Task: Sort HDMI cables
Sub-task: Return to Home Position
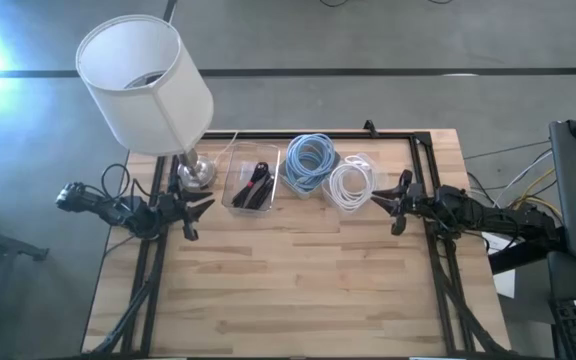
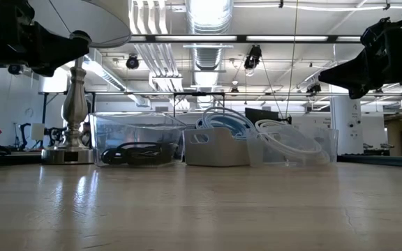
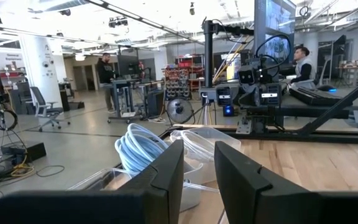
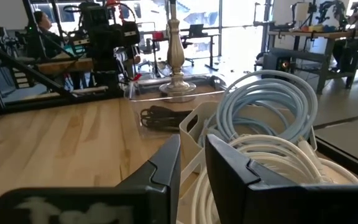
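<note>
Left pincer (image 1: 202, 218) narrow, empty, at pale wooden surface (image 1: 298, 290) left edge; right pincer (image 1: 394, 204) narrow, empty, right edge; thin black tied cable bundles (image 1: 257, 184) in clear plastic tub (image 1: 234, 196).

The left gripper (image 3: 199, 163) hangs above the wooden tabletop (image 3: 303, 163), its two dark fingers (image 3: 166, 180) parted by a narrow gap with nothing between them. Just beyond them a coil of light blue cables (image 3: 138, 149) stands in a bin beside a clear tub (image 3: 209, 138). Farther off are the other arm (image 3: 260, 84), a seated person (image 3: 301, 62) and a standing person (image 3: 106, 68).
</note>
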